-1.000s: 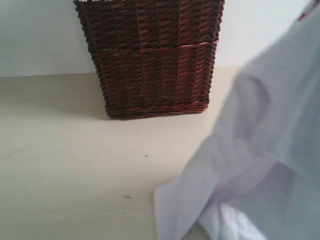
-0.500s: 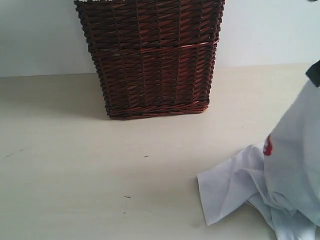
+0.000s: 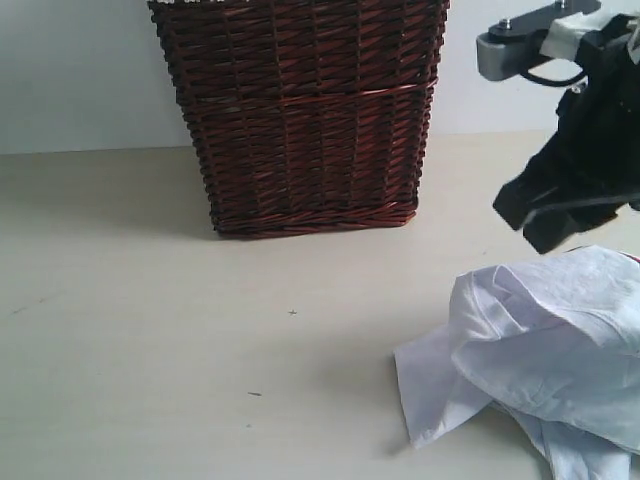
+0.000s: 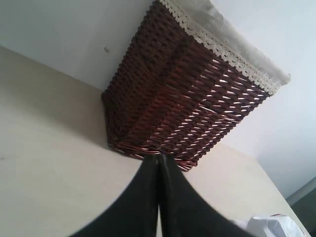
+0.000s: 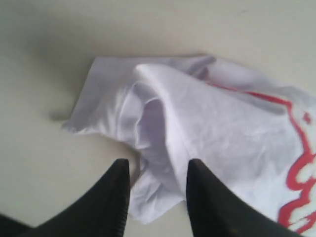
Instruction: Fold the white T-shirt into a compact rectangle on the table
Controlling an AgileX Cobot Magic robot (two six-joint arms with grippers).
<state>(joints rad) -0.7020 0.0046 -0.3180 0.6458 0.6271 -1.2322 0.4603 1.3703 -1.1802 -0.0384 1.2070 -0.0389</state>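
The white T-shirt (image 3: 545, 350) lies in a crumpled heap on the table (image 3: 150, 350), at about four o'clock in the exterior view, with one flat corner poking out toward nine o'clock and its far side cut off by the edge of the picture. In the right wrist view the shirt (image 5: 197, 123) is rumpled and bunched, with red-edged letters (image 5: 296, 173) showing on one side. The right gripper (image 3: 540, 222) hangs at about two o'clock, just over the heap, and its jaws stand apart with nothing clasped between them (image 5: 155, 170). It seems to hover clear of the cloth, though the angle makes that hard to judge. The left gripper (image 4: 159, 160) is clenched tight, finger against finger, empty, and points toward the foot of the dark wicker basket (image 3: 310, 110). The basket stands at twelve o'clock, well apart from the shirt, with a white lace rim (image 4: 222, 49).
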